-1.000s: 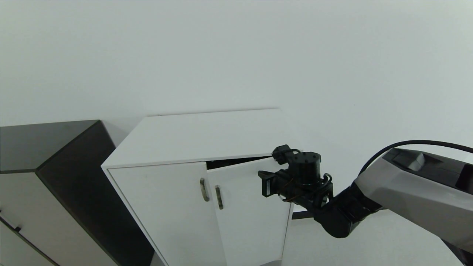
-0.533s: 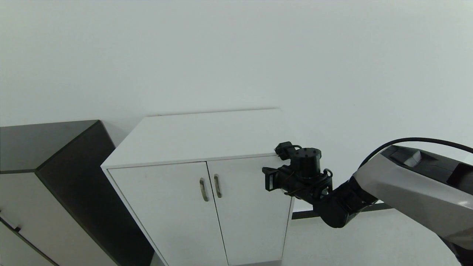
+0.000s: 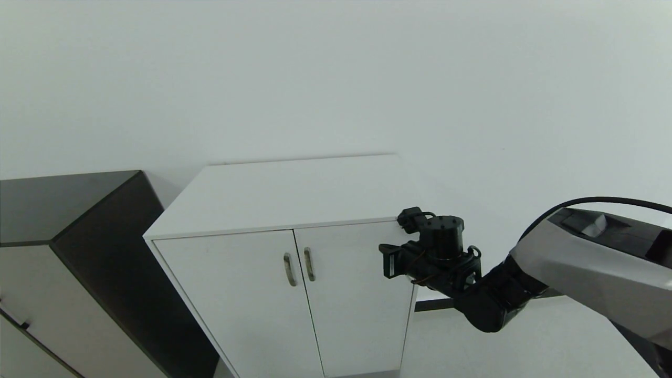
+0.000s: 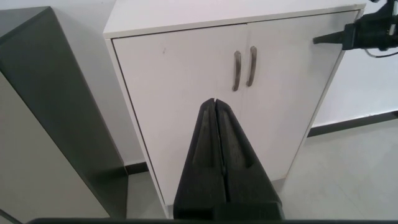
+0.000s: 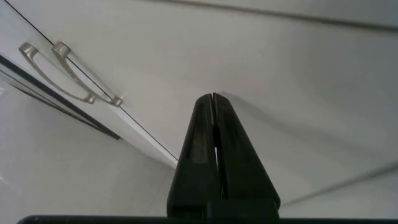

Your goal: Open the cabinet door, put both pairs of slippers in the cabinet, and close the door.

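Two pieces of furniture in shot, and we begin off the white cabinet's [image 3: 283, 194] left flank. The dark unit [image 3: 79, 236] stands just beside that side, with a sliver of pale wall [image 3: 336, 79] between them.

Onto the cabinet itself, backed up against that wall. Its left door [image 3: 236, 304] is shut, lying flat under the top panel. Out in front of the cabinet and well clear of it sits the left gripper [image 4: 214, 102], aimed at the lower part of that left door. Its fingers [image 4: 202, 143] are pressed tight together with nothing between them.

At the cabinet's centre seam, two slim metal handles [image 3: 287, 269] stand upright side by side, one per door, up in the top half. The seam between them is thin and even.

The right door [image 3: 357, 310] is closed too, flush with its neighbour. And up at the cabinet's upper right front corner is the right gripper [image 3: 384, 261], just under the top panel, in front of the right door near its outer edge. The fingers [image 5: 200, 143] are squeezed together and carry nothing. From the wrist camera the tip sits right at the door face, with a faint shadow alongside, but whether it actually touches, I cannot tell.

Past the cabinet's right side, a dark skirting strip [image 3: 428, 305] runs along the foot of the wall.
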